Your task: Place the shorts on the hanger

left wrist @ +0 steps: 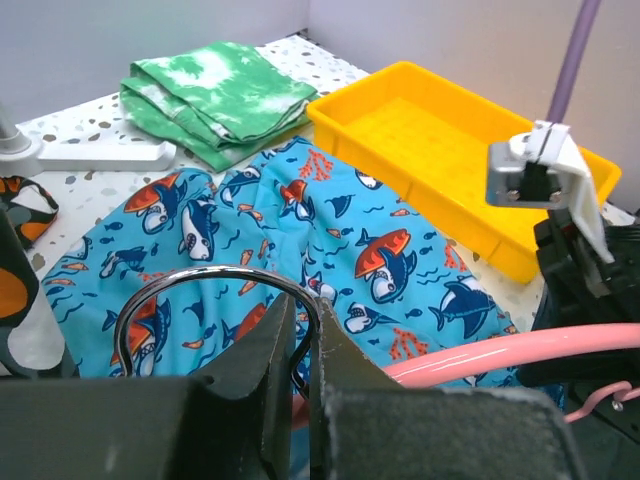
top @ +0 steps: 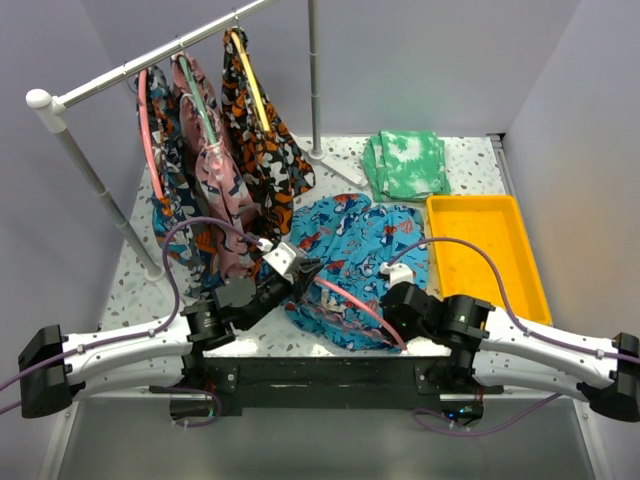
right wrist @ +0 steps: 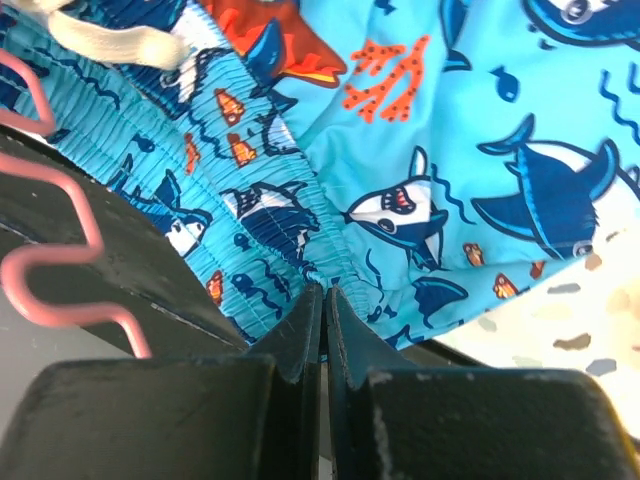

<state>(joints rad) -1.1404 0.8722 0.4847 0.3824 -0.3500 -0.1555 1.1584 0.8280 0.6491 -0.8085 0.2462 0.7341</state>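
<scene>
Starting at the left, the rail (top: 150, 62) carries three hangers of patterned clothes. Next, the left gripper (left wrist: 312, 310) is clamped tight on the metal hook (left wrist: 200, 278) of the hanger (top: 355, 308), whose coral-pink arch runs across the near edge of the shorts (top: 355, 245). Those lie spread on the table (top: 472, 165) mid-scene, white drawstring (right wrist: 110, 42) at the waistband. Over to the right gripper (right wrist: 325, 292): jaws closed, pinching the elastic waistband just beside the hanger's notched bar. Further right sit a green tie-dye cloth (top: 408, 163) and a yellow tray (top: 485, 255).
</scene>
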